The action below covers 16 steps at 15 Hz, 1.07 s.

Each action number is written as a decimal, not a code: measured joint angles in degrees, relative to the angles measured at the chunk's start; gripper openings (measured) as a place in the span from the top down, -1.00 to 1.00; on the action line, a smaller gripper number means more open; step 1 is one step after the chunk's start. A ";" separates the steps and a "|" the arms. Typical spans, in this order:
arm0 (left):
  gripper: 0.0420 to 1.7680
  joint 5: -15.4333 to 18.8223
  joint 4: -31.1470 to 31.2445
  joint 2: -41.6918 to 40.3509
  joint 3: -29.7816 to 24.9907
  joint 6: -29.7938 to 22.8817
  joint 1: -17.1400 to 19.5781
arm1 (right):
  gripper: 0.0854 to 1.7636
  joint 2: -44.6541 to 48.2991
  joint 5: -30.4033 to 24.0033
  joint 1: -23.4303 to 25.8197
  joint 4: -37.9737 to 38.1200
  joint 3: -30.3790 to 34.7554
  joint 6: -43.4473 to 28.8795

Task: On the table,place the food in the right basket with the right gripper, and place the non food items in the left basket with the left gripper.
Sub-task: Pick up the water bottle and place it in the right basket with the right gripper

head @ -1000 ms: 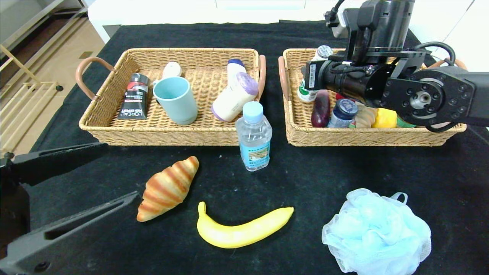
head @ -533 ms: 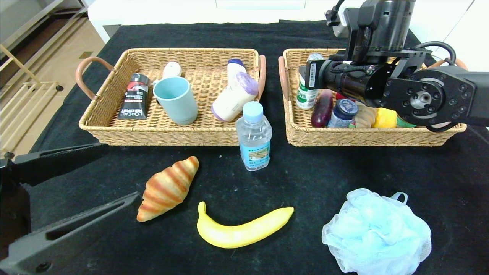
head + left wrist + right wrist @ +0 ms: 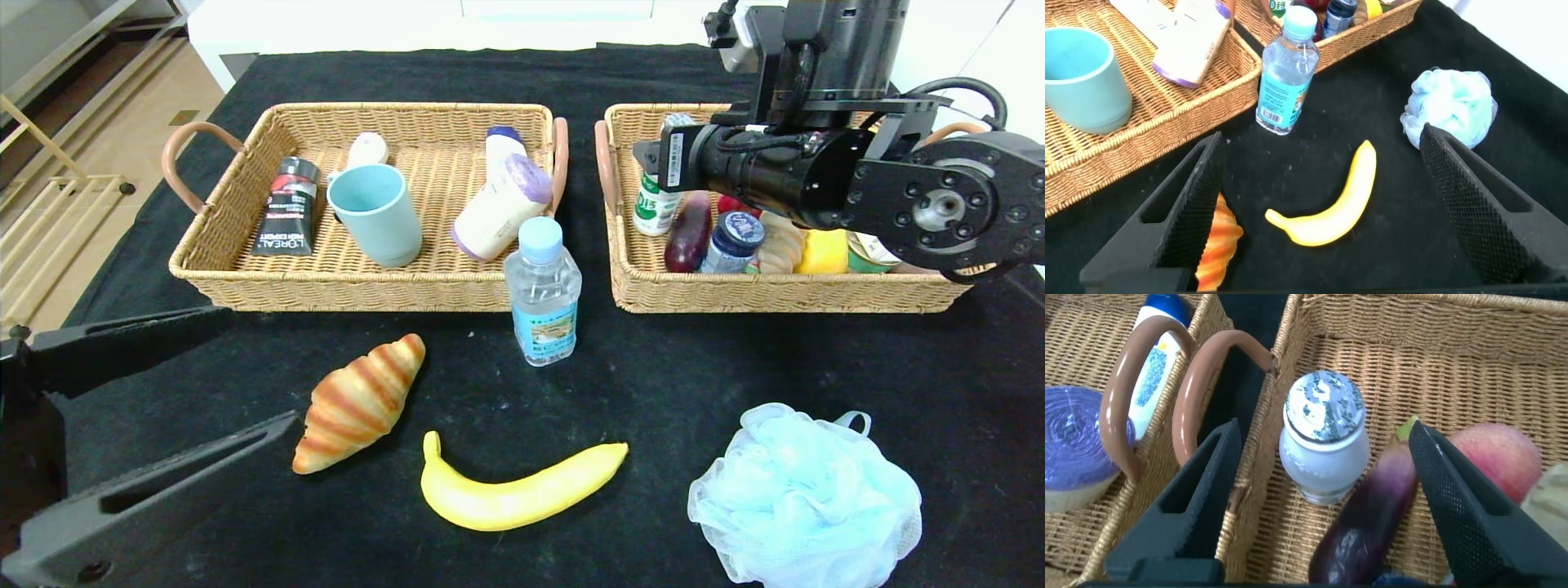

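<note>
My right gripper (image 3: pixel 1323 433) hangs open over the left end of the right basket (image 3: pixel 775 296). A white bottle (image 3: pixel 1321 445) stands upright between its fingers (image 3: pixel 1200 490), free of both pads, next to a purple eggplant (image 3: pixel 1372 514). In the head view the right arm hides the jaws. On the black table lie a croissant (image 3: pixel 359 402), a banana (image 3: pixel 522 494), a water bottle (image 3: pixel 543 294) and a pale blue bath puff (image 3: pixel 804 498). My left gripper (image 3: pixel 255 367) is open and empty, low at the front left beside the croissant.
The left basket (image 3: pixel 359 290) holds a black tube (image 3: pixel 286 208), a teal cup (image 3: pixel 377 214) and a white and purple bottle (image 3: pixel 500 208). The right basket also holds a dark-capped jar (image 3: pixel 732 241), bread and yellow items. The basket handles (image 3: pixel 1208 384) stand close together.
The right gripper's jaws have widened and let go of the white bottle, which sank into the right basket and now stands there. The right arm shifted slightly. The left arm stayed still.
</note>
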<state>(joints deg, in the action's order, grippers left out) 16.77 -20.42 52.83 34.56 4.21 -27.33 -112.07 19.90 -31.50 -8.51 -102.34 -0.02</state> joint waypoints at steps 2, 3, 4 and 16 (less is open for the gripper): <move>-0.94 0.00 -0.02 0.00 0.05 0.00 0.00 | -0.76 2.47 0.11 -0.20 0.13 3.06 0.07; -0.94 0.00 -0.02 0.00 0.02 0.00 0.00 | -0.78 4.22 0.11 -0.30 0.13 5.01 0.10; -0.94 -0.05 -0.02 0.00 0.02 0.04 0.00 | -0.80 6.01 0.13 -0.41 0.41 6.97 0.18; -0.94 -0.18 0.68 0.05 -0.26 0.96 0.07 | -0.90 26.56 0.16 -13.68 5.16 31.42 0.44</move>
<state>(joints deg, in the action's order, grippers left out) 16.59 -19.74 52.88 34.30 5.17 -27.26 -85.50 20.05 -45.18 -3.35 -70.92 0.41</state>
